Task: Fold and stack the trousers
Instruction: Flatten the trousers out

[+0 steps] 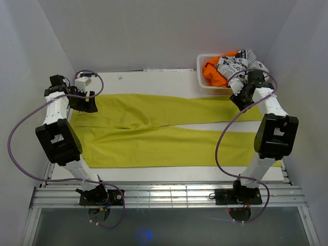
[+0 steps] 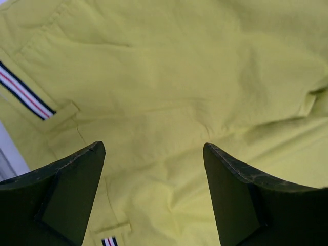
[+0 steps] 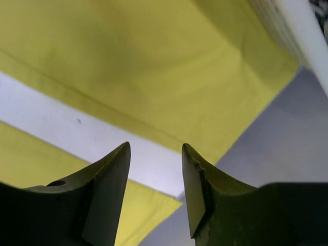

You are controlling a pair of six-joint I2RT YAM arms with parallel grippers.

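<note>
The mustard-yellow trousers lie spread flat across the table, waistband at the left, both legs running right with a white gap between them. My left gripper hovers open over the waist end; in the left wrist view its fingers straddle bare yellow cloth, with a striped label at the left. My right gripper is open over the far leg's hem end; the right wrist view shows both legs and the white gap below it. Neither holds anything.
A white basket at the back right holds an orange garment and a black-and-white printed cloth, close behind my right gripper. Its rim shows in the right wrist view. White walls enclose the table on three sides.
</note>
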